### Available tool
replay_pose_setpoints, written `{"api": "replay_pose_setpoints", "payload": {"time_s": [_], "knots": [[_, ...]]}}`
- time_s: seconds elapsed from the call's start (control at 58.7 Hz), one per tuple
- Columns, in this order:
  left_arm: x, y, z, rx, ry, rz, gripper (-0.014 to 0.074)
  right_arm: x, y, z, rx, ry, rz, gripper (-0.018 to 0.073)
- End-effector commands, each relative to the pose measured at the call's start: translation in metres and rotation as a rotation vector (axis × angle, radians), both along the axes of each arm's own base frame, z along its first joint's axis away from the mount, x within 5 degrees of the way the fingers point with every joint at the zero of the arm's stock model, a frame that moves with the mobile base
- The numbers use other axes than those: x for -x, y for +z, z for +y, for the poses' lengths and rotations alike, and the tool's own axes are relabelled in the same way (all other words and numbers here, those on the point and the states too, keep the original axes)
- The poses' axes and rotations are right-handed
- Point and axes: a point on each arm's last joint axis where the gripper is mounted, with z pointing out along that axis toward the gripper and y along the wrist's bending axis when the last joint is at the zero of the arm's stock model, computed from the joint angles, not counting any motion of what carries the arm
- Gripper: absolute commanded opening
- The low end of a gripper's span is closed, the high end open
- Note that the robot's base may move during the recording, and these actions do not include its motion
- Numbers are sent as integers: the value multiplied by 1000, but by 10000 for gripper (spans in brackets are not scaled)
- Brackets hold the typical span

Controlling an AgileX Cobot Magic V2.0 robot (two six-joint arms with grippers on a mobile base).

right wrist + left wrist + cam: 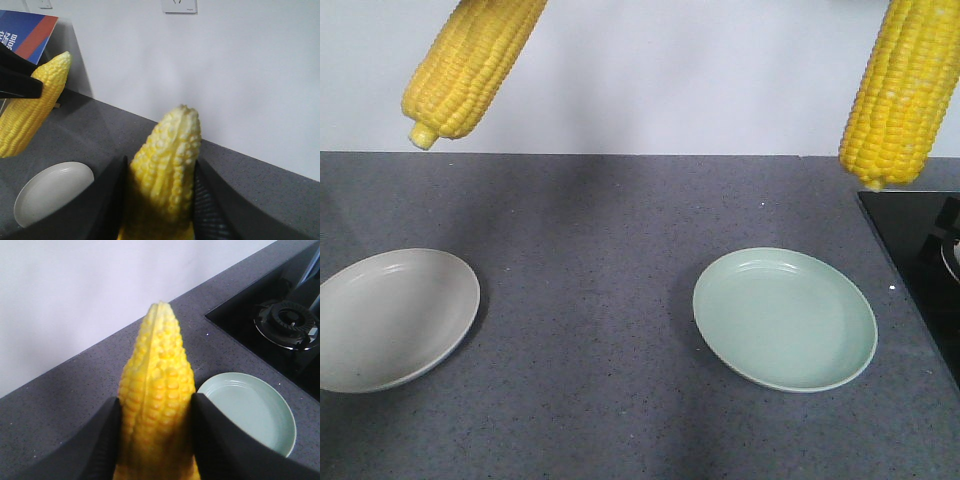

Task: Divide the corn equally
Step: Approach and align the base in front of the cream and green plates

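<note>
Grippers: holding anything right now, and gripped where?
Each holds a corn cob. Left gripper clamps its cob around the thick lower body; right gripper likewise grips its cob, pointed tips free.

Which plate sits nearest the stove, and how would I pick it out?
Start from the black stove set into the grey counter at its right edge. Just left of it lies the pale green plate, empty, below the corn held in the right gripper. The other plate is beige.

Dark grey speckled countertop (610, 230), beige plate (390, 318), green plate (785, 318), inset black hob (920, 250)
</note>
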Motion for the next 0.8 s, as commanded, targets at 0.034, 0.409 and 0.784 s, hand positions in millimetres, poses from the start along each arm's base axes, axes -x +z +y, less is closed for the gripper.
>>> {"api": "replay_pose_setpoints", "payload": {"time_s": [0.034, 0.409, 0.784], "knots": [[19, 22, 5, 62, -6, -76, -6, 8, 16, 1, -46, -15, -86, -5], [19, 22, 5, 62, -6, -76, -6, 8, 16, 1, -46, -15, -86, -5], [19, 22, 5, 62, -6, -76, -6, 8, 16, 1, -46, -15, -86, -5]]}}
